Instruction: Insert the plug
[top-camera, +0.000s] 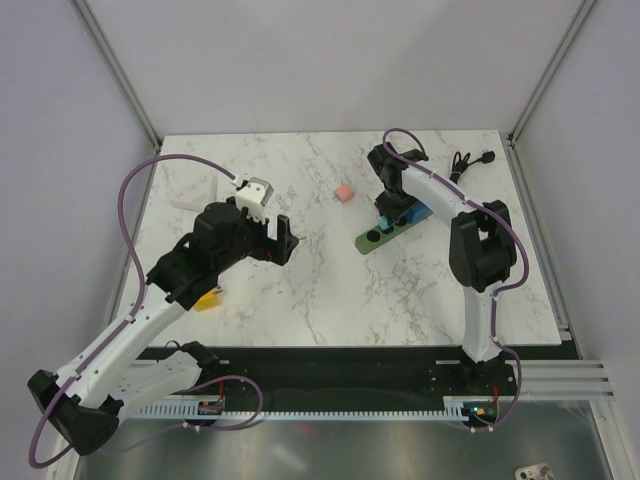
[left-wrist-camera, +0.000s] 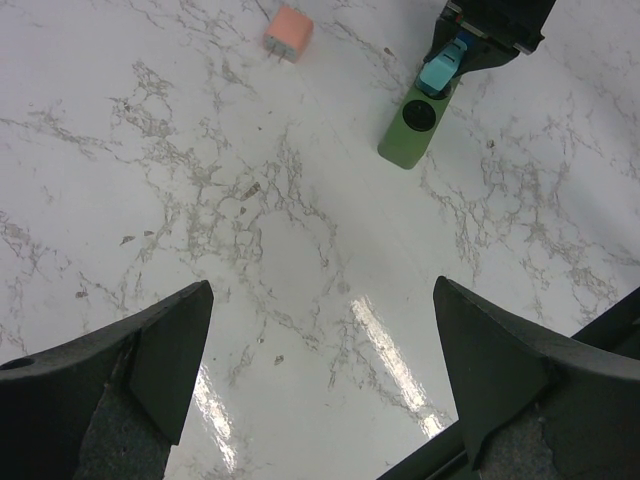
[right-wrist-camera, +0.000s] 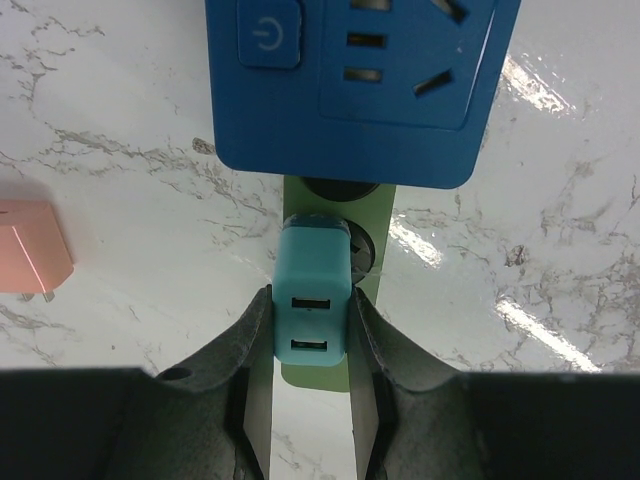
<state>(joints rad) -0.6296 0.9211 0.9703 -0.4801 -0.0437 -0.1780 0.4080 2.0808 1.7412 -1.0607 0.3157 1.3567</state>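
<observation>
Here, teal plug (right-wrist-camera: 312, 268) clamped between the right gripper (right-wrist-camera: 311, 305) fingers, standing on the green strip (right-wrist-camera: 315, 376), blue socket block (right-wrist-camera: 360, 90) just ahead, left gripper (left-wrist-camera: 322, 290) spread wide, empty.

Glossy veined marble tabletop (left-wrist-camera: 300, 250); matt teal plastic plug (right-wrist-camera: 312, 292)

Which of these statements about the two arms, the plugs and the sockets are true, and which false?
1. The right arm's jaws are shut on the teal plug. True.
2. The left arm's jaws hold the pink plug. False: they are open and empty; the pink plug lies on the table.
3. The teal plug is above the green strip. True.
4. The blue socket block has no button. False: it has a power button.
</observation>
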